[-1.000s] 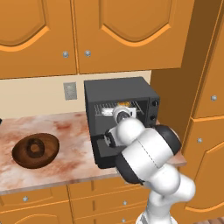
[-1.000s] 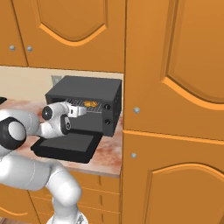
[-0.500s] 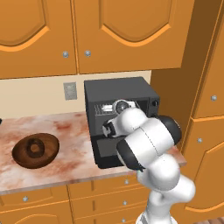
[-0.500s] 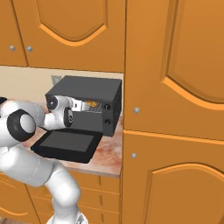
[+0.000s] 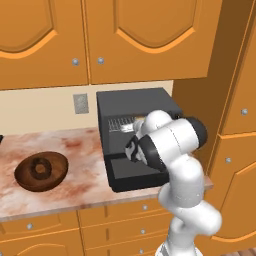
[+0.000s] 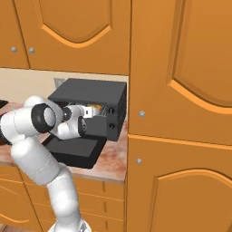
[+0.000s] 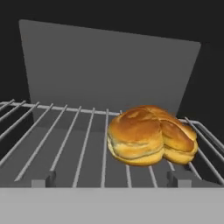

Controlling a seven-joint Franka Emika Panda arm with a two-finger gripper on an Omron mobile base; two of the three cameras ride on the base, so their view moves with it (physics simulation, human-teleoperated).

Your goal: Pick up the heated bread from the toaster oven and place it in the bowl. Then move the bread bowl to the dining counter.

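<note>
The dark grey toaster oven point(image 5: 134, 104) stands on the kitchen counter with its door point(image 5: 136, 175) dropped flat. The heated bread point(image 7: 148, 134), a golden-brown bun, lies on the wire rack point(image 7: 65, 144) to the right of centre, and it peeks out as a gold spot point(image 6: 94, 108) in the right base view. My gripper point(image 6: 89, 113) reaches into the oven mouth, just short of the bread, open with nothing between its fingers. The brown wooden bowl point(image 5: 41, 171) sits on the counter well left of the oven. The dining counter is out of view.
The marbled counter point(image 5: 80, 187) ends just right of the oven against a tall orange cabinet point(image 6: 181, 136). Orange wall cupboards point(image 5: 100, 35) hang above the oven. A wall socket point(image 5: 80, 103) sits on the backsplash. The oven's grey back wall point(image 7: 109, 70) stands close behind the bread.
The arm's elbow has risen higher, and the hand has pushed further into the oven mouth towards the bread. Bread and bowl have not moved.
</note>
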